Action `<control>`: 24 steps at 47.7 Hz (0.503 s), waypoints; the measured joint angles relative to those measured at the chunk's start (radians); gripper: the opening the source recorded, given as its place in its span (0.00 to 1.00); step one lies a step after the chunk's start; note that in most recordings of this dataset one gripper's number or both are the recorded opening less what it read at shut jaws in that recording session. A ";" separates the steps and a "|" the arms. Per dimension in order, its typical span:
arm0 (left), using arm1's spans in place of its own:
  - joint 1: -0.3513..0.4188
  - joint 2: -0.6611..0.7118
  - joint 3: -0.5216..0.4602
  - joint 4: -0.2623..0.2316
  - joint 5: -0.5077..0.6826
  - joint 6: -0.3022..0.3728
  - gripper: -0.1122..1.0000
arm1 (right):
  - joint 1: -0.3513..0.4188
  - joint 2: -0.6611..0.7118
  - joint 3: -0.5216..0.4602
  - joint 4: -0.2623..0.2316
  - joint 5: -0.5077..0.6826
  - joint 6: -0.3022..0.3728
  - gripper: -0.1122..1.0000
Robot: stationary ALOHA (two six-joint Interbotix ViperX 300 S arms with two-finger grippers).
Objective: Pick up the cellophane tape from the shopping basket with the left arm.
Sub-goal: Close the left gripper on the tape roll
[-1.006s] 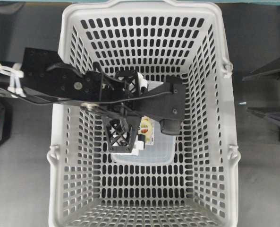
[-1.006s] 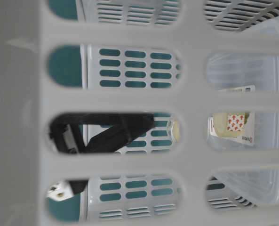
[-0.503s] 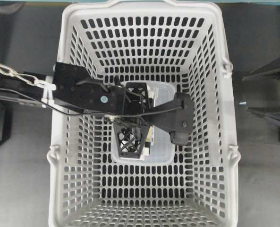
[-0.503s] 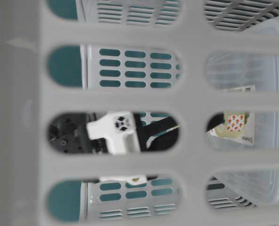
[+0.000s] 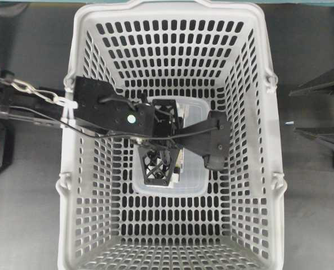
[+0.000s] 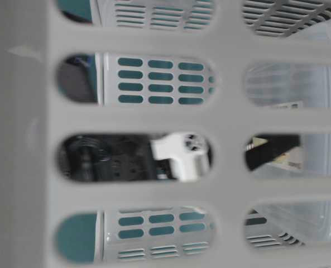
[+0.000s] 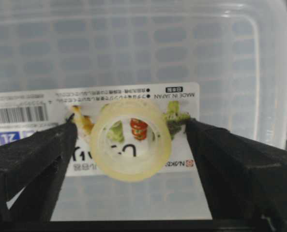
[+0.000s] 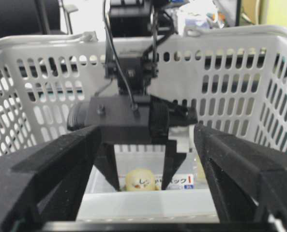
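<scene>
- Left gripper [image 7: 131, 145]: jaws spread wide, the cellophane tape [image 7: 130, 140] bracketed between them, untouched.
- Tape is seen resting on the clear box [image 7: 240, 63] inside the shopping basket [image 5: 71, 56].
- Advised: descent kept centred; closure on the roll only, label and lid spared.
- Right gripper [image 8: 145, 188]: jaws wide, parked outside the basket.

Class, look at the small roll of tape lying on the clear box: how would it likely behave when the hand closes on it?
The cellophane tape is a small hollow ring, so probably light and fairly stiff. Its smooth curved side may slip between the left hand's fingers. Resting on the clear box's slick lid, it might slide if nudged off-centre.
</scene>
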 measured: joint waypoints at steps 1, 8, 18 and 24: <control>0.000 -0.002 0.000 0.000 -0.005 0.000 0.92 | 0.000 0.000 0.000 0.000 0.002 0.000 0.77; 0.000 -0.002 0.006 0.000 -0.015 0.000 0.91 | 0.000 0.000 0.000 0.000 0.002 0.000 0.77; -0.003 -0.003 0.008 0.000 -0.017 0.000 0.68 | 0.000 0.000 0.000 0.002 0.000 0.000 0.77; -0.005 -0.003 0.005 0.000 -0.017 0.000 0.55 | 0.000 0.000 0.000 0.002 0.002 0.000 0.77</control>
